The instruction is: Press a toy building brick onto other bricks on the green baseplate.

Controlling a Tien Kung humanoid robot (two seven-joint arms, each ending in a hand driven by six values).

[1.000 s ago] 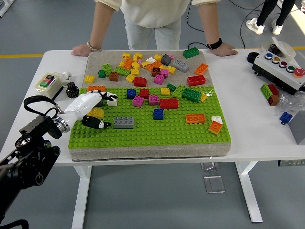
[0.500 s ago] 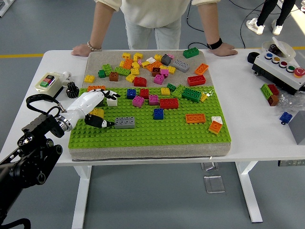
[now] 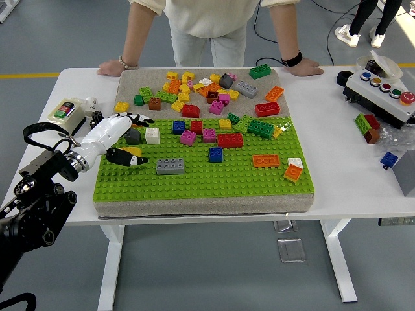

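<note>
The green baseplate point(image 3: 214, 180) lies on a beige mat and carries scattered bricks. Among them are a white brick point(image 3: 152, 135), a grey flat brick point(image 3: 168, 166), a blue brick point(image 3: 215, 154), a red brick point(image 3: 229, 140) and an orange brick point(image 3: 266, 160). My left hand point(image 3: 134, 140) hovers over the plate's left edge with fingers spread and holds nothing. A yellow brick point(image 3: 133, 151) and a small grey piece point(image 3: 133, 136) lie under it. The white brick stands free just to the right of the fingertips.
Several loose bricks point(image 3: 201, 89) lie on the mat behind the plate. A person stands at the far side with both hands point(image 3: 305, 66) resting on the table. A button box point(image 3: 382, 91) sits at the right. A small switch box point(image 3: 65, 111) and a black gear point(image 3: 97, 119) sit at the left.
My left hand has pulled back to the left and off the white brick, which now stands uncovered on the plate. The person has not moved.
</note>
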